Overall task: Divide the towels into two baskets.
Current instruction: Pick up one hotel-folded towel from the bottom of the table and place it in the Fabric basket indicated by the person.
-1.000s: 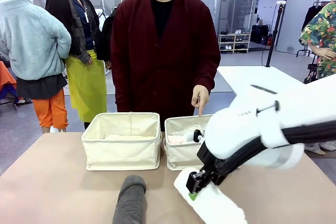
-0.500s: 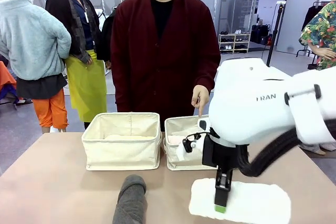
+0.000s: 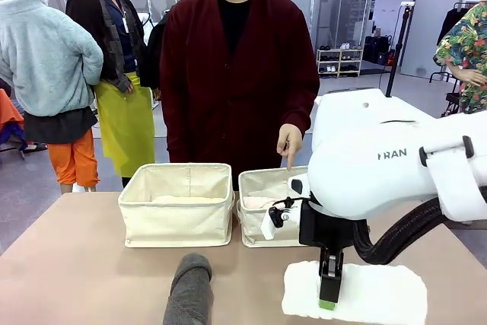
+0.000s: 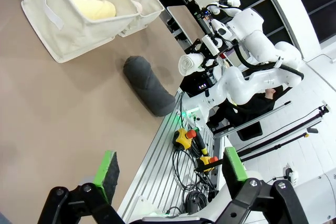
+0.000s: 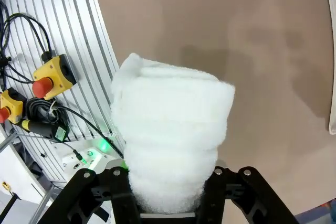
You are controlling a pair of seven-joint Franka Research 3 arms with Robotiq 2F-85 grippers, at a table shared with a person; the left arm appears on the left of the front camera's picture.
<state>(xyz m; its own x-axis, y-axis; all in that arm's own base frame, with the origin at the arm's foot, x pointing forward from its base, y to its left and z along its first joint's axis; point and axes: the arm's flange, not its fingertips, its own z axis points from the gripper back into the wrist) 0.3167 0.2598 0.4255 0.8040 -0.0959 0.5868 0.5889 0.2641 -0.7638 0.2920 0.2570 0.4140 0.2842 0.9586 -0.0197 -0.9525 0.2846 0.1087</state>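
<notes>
Brown worktop, shared with a person in a dark red cardigan who stood at the far side; other people were farther back in the room.

- Two cream baskets sat side by side near the far edge: left basket and right basket, almost touching.
- Pale yellow towel lay inside the left basket.
- Pale pink towel lay in the right basket, only partly visible.
- Person's hand pointed one finger down over the right basket's far rim.
- Dark grey towel lay on the bare worktop in front of the left basket, near the robot's edge.
- Right hand was clamped on the white towel, fingers pointing down and gripping the roll near its middle. The roll hung crosswise in front of the right basket. It was held clear above the worktop.
- Left hand stood wide, nothing between its green pads, above the worktop's near edge.
</notes>
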